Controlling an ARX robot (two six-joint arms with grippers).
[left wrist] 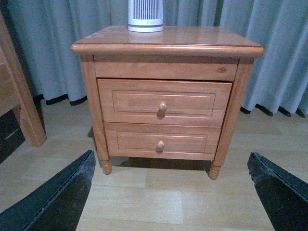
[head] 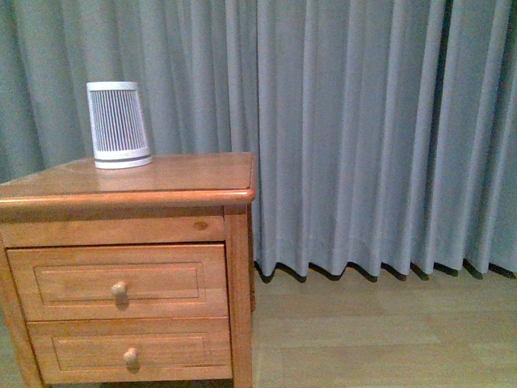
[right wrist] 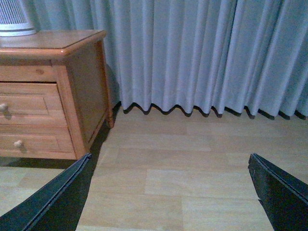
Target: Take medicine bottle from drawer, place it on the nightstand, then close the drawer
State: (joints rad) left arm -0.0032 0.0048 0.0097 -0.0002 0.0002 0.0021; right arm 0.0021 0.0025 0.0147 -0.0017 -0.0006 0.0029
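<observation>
The orange-brown nightstand stands at the left of the front view. Its top drawer, with one round wooden knob, sits nearly flush with the cabinet, so its inside does not show. The medicine bottle is hidden. My left gripper is open, back from the nightstand's front, above bare floor. My right gripper is open too, off to the nightstand's right side, facing curtain and floor. Neither arm shows in the front view.
A large white slatted cylindrical appliance stands on the nightstand's top at the back. The lower drawer is shut. A grey curtain hangs behind. A wooden bed frame leg stands left of the nightstand. The floor is pale wood.
</observation>
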